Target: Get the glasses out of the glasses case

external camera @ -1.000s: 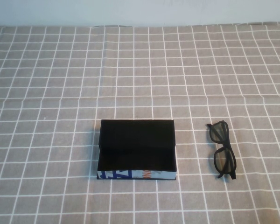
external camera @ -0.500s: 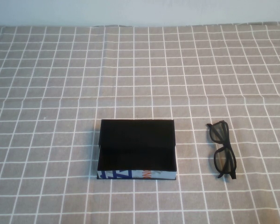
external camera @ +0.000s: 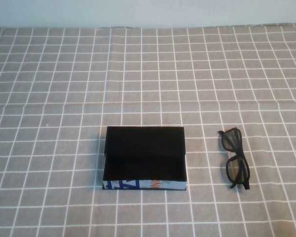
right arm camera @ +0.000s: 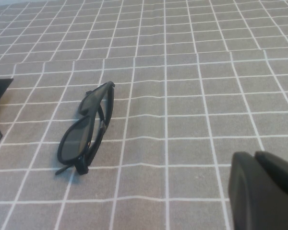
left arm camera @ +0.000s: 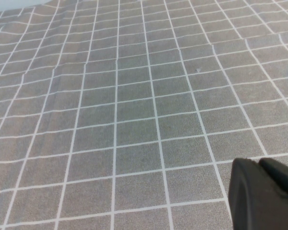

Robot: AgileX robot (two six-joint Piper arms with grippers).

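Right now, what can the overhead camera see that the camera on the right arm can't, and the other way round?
Only the high view shows the whole open glasses case with its printed strip; neither arm appears there. Only the right wrist view shows the right gripper, a dark part at the picture's edge, hovering above the cloth; the case is a mere corner there. Both show the glasses lying folded on the checked tablecloth, outside the case. The left gripper shows only in its own wrist view.

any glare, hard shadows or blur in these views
High view: even light, no glare, case interior reads flat black. Right wrist view: glasses sharp with faint shadow, right gripper blurred at the corner. Left wrist view: cloth sharp, left gripper blurred.
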